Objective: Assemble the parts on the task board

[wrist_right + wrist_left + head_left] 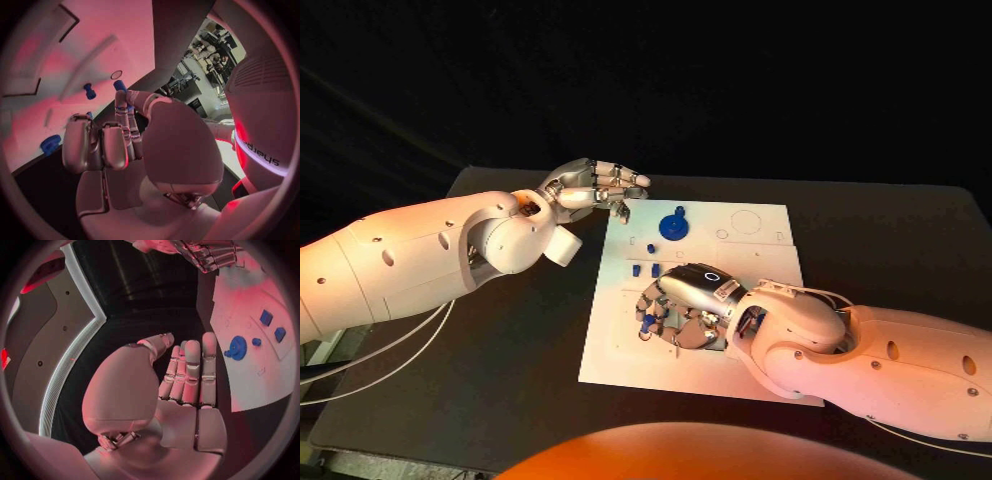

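**Right hand above the board with a small blue part, left hand idle at its far corner**

Head view: the white task board (733, 360) lay in the middle of the frame on the black worktop (906, 240). The right hand (687, 300) came in from the lower right and hovered palm down over the board's left-centre area, fingers closed around a small blue peg. Above it, three more small blue parts (646, 269) lay on the board, and a larger round blue part (674, 225) sat near the board's upper left. The left hand (596, 186) hovered at the upper centre of the frame, just beyond the board's top left corner, fingers curled in with nothing held.

Left wrist view: the left hand's fingers (190, 372) lay side by side and empty. At the right of the circle, the board (256, 380) carried the round blue part (236, 347) and two square blue parts (273, 326).

Right wrist view: the right hand's fingers (103, 145) held a blue peg above the board (94, 50), with another lying just beyond the fingertips and another blue piece (50, 144) at the left.
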Action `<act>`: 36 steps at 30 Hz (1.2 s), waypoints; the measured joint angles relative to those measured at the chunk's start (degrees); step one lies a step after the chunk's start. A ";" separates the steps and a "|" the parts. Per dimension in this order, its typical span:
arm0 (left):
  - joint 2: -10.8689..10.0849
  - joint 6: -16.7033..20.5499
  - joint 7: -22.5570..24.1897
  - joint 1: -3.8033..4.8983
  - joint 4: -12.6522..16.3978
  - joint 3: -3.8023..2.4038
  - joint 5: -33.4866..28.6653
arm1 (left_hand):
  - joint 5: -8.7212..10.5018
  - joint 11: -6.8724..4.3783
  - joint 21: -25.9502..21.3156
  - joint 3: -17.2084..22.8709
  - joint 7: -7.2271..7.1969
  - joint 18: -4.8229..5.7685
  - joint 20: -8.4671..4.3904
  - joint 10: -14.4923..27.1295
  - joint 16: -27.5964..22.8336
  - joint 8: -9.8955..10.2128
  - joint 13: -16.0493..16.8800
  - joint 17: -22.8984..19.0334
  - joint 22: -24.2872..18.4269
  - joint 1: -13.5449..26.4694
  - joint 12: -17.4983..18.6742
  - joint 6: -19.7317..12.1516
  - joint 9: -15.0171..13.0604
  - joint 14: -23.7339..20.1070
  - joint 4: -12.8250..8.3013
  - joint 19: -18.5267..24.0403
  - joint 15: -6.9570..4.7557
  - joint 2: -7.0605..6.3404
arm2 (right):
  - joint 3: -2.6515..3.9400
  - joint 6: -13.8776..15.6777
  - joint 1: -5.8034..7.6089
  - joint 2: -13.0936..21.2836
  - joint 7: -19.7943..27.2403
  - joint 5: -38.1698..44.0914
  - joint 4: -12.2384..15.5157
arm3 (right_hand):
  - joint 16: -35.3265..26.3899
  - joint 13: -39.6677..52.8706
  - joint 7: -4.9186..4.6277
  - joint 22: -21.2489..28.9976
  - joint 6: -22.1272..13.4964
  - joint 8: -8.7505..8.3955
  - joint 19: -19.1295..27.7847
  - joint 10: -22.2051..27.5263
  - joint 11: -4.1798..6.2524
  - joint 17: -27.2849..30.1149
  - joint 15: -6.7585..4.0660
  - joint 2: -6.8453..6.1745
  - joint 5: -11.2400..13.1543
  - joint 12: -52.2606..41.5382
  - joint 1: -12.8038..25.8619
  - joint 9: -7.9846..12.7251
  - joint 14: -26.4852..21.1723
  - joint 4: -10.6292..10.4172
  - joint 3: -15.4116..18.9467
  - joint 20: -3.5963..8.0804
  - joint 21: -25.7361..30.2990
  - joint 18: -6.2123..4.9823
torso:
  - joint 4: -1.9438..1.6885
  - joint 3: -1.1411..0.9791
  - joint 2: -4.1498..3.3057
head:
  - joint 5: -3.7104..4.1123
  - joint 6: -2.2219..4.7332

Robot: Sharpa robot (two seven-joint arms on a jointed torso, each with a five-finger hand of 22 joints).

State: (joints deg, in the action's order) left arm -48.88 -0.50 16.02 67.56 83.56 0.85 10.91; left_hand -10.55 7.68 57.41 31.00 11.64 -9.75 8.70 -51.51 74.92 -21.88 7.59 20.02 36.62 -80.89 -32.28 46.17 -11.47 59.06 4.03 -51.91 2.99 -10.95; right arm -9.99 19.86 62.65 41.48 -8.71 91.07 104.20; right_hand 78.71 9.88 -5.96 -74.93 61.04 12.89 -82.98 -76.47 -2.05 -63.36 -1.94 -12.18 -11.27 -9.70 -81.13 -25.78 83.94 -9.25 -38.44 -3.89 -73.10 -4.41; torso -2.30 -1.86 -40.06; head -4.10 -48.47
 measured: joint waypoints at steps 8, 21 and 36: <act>-0.04 -0.05 -0.03 0.00 0.04 0.00 0.00 | 0.00 0.00 0.00 0.00 0.00 0.00 0.00 0.00 0.00 0.00 0.00 0.00 0.00 0.00 0.00 0.00 0.00 0.00 0.00 0.00 0.00 0.00 | -0.01 -0.28 -0.49 -0.59 -0.13 0.81 -0.60 | 0.00 -0.01 0.05 0.01 0.17 0.00 0.00 -0.01 0.00 0.00 0.00 0.08 0.11 0.00 0.07 0.00 0.00 0.00 0.01 0.00 0.00 -0.01 | -0.02 0.05 0.00 | -0.16 -0.21; -0.14 -0.10 -0.10 0.00 0.12 0.00 0.01 | 0.00 0.00 0.00 0.00 0.00 0.00 0.00 0.00 0.00 0.00 0.01 0.01 0.00 0.00 0.00 0.00 0.00 0.00 0.00 0.00 0.00 0.00 | -0.02 -1.03 -1.08 -1.35 -0.28 1.26 -1.46 | 0.00 0.07 0.05 0.01 0.18 0.00 0.00 -0.01 0.00 0.12 0.00 0.20 0.00 0.01 0.07 0.00 0.00 0.26 -0.21 0.00 0.00 0.00 | -0.04 0.05 0.00 | -0.23 -0.41; -0.20 -0.13 -0.18 0.00 0.17 0.00 0.03 | 0.00 0.00 0.00 0.00 0.00 0.00 0.00 0.00 0.00 0.00 -0.04 0.01 0.01 0.00 0.00 0.00 -0.05 0.00 0.00 0.00 0.00 0.00 | 0.08 -1.58 -1.33 -2.00 -0.15 1.55 -2.08 | 0.00 0.05 0.04 0.02 0.17 0.00 0.21 0.00 -0.02 0.20 0.00 0.20 -0.01 0.10 0.07 -0.02 0.00 0.32 -0.14 0.21 0.00 0.00 | -0.01 0.04 0.03 | -0.24 -0.50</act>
State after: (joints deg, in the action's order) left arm -49.09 -0.62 15.84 67.56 83.73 0.85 10.94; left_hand -10.55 7.68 57.41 31.00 11.64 -9.75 8.71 -51.51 74.92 -21.88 7.55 20.03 36.63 -80.89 -32.28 46.18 -11.52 59.06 4.03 -51.91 2.99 -10.95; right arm -9.91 18.28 61.32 39.48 -8.86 92.62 102.11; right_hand 78.71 9.93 -5.91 -74.91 61.22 12.89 -82.76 -76.47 -2.07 -63.16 -1.94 -11.98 -11.28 -9.60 -81.07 -25.80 83.94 -8.93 -38.58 -3.68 -73.10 -4.41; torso -2.31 -1.82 -40.02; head -4.33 -48.97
